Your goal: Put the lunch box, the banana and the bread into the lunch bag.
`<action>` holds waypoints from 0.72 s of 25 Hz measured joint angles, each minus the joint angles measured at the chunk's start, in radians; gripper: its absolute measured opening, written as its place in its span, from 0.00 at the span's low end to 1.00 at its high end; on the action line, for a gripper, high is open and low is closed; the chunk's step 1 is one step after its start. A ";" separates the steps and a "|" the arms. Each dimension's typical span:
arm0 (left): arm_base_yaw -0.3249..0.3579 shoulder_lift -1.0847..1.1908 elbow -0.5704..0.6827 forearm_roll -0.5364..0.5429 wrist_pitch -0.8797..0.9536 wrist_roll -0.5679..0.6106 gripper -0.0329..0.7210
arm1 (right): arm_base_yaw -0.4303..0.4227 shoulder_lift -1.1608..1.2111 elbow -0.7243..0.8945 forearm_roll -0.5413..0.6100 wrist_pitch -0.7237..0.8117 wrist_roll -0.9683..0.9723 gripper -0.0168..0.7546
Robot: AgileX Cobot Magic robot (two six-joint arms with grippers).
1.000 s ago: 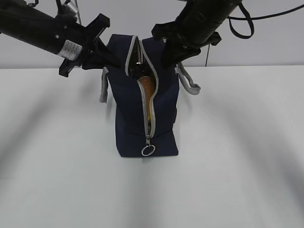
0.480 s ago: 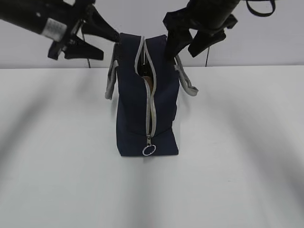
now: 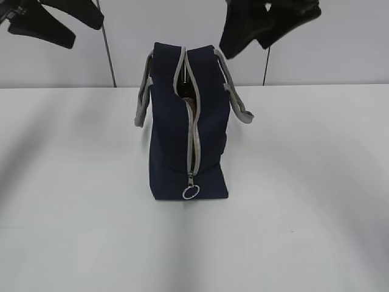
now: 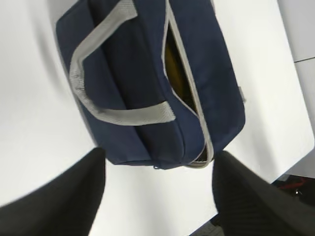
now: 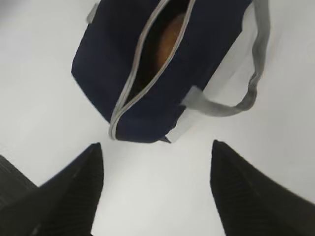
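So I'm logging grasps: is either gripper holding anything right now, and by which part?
Nothing is held. The left gripper and right gripper both hang open above the lunch bag, clear of its handles.

A plain white table [image 3: 304, 182] is carrying the scene, its far edge meeting a pale wall. Only the lunch bag [image 3: 170, 140] is sitting directly on it, standing upright near the middle with its narrow end and zipper ring [image 3: 190, 193] facing the exterior camera. Its grey strap handles [image 3: 142, 97] are hanging down on both sides, and soft grey shadows are lying across the tabletop to the left and right.
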 joint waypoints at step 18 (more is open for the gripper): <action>0.000 -0.164 0.201 0.043 0.008 -0.021 0.61 | 0.219 -0.359 1.032 -0.026 -1.252 -0.046 0.67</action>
